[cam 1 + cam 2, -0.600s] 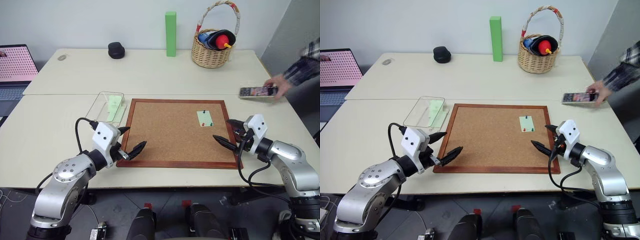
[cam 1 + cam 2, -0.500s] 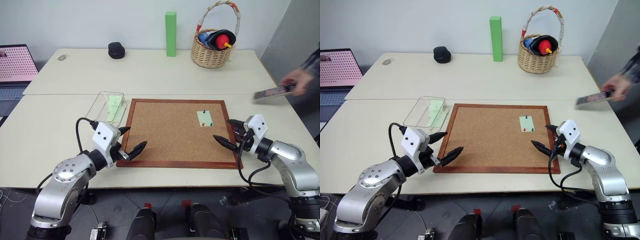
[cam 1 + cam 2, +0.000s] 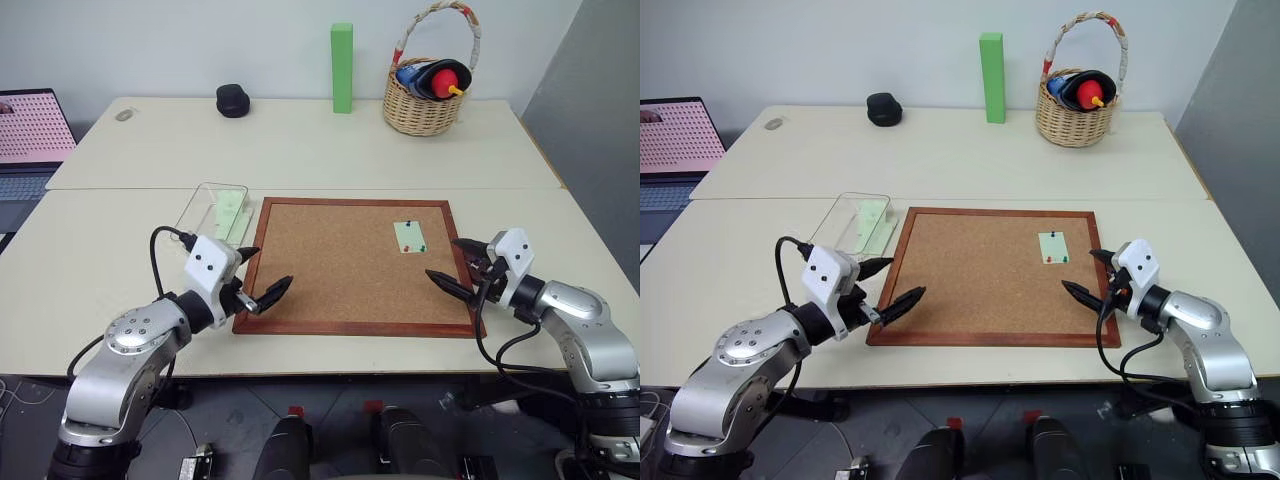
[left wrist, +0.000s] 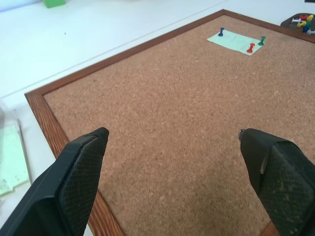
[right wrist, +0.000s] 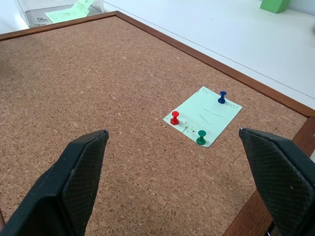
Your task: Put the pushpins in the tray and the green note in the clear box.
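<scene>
Since last checked, noted gone from the far right of the table: a person's hand and the phone held in it. Left gripper (image 3: 272, 270) shifted slightly towards the far left, nearer the clear box (image 3: 205, 212); fingers spread wide, nothing held, poised over the near left corner of the corkboard (image 3: 340, 270). Right gripper (image 3: 443, 258) unmoved, likewise spread wide and empty, at the board's right edge, just near of the green note (image 3: 409, 236).

Judged as follows: no step of the task yet done, way now open for the first pin.

- Green note: flat on the far right part of the board, fixed there by three pushpins (image 5: 201, 137), one red, one green, one blue, all upright.
- Clear box: just beyond the board's far left corner, with a longer pale green slip (image 3: 230, 210) already inside.
- Tray (image 4: 288, 22): glimpsed only as a dark sliver cut off at the picture's edge, off the board's right side, a few coloured pins in it; covered by the right gripper in the head views.
- Depth of the pins in the cork: not made out.
</scene>
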### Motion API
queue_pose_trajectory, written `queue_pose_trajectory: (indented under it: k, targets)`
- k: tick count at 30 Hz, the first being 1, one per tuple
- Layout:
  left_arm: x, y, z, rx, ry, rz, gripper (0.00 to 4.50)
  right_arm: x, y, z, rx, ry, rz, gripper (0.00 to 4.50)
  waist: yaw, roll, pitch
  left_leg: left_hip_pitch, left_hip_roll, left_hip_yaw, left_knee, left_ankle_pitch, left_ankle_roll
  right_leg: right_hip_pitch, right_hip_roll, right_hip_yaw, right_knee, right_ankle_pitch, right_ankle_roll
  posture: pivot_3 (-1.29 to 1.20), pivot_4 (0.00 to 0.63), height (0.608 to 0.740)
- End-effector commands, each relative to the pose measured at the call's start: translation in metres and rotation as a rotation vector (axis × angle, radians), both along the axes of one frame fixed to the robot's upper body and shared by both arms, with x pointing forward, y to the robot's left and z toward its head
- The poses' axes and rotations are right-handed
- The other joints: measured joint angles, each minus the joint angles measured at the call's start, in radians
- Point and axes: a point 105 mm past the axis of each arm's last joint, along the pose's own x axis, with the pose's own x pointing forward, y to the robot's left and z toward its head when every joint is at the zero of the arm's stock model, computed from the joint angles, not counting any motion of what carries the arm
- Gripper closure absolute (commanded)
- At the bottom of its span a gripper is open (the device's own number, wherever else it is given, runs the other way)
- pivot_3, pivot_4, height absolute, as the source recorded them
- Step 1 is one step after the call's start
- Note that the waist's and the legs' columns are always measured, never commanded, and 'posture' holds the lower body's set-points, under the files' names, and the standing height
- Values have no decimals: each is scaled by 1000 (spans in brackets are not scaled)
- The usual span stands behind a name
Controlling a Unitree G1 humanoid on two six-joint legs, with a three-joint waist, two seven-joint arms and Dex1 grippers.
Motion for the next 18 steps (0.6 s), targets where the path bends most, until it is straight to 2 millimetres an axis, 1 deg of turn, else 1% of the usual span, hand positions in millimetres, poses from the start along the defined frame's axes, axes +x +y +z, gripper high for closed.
queue_pose_trajectory:
  k: [1, 5, 7, 8, 9, 11, 15, 18]
  targets:
    - [-2, -11, 10, 3, -30, -75, 6, -1, 7, 14, 9, -52, 37, 0, 0, 0, 0, 0, 0, 0, 0, 0, 0, 0, 0, 0, 0, 0, 0, 0, 150, 740]
    - [-4, -26, 12, -33, -13, -174, 6, -2, 6, 16, 11, -60, 36, 0, 0, 0, 0, 0, 0, 0, 0, 0, 0, 0, 0, 0, 0, 0, 0, 0, 150, 740]
    - [-3, -32, 12, -39, -5, -214, 367, -3, 6, 16, 11, -61, 34, 0, 0, 0, 0, 0, 0, 0, 0, 0, 0, 0, 0, 0, 0, 0, 0, 0, 150, 740]
    - [-2, -34, 12, -37, -4, -224, 454, -3, 6, 16, 11, -61, 35, 0, 0, 0, 0, 0, 0, 0, 0, 0, 0, 0, 0, 0, 0, 0, 0, 0, 150, 740]
    - [0, -38, 11, -37, 1, -250, 683, -3, 7, 16, 11, -62, 35, 0, 0, 0, 0, 0, 0, 0, 0, 0, 0, 0, 0, 0, 0, 0, 0, 0, 150, 740]
    - [5, -48, 9, -26, 4, -306, 1093, -3, 8, 16, 11, -63, 37, 0, 0, 0, 0, 0, 0, 0, 0, 0, 0, 0, 0, 0, 0, 0, 0, 0, 150, 740]
    - [18, -59, 6, -15, 4, -354, 1779, -2, 12, 18, 13, -62, 45, 0, 0, 0, 0, 0, 0, 1, 0, 0, 0, 0, 0, 0, 0, 1, 1, 0, 150, 740]
    - [25, -69, 1, -2, 10, -400, 2419, 0, 16, 19, 16, -61, 53, 0, -1, 0, 0, 0, 0, 0, 0, 0, 0, 0, 1, 0, 0, 2, 4, 0, 150, 740]
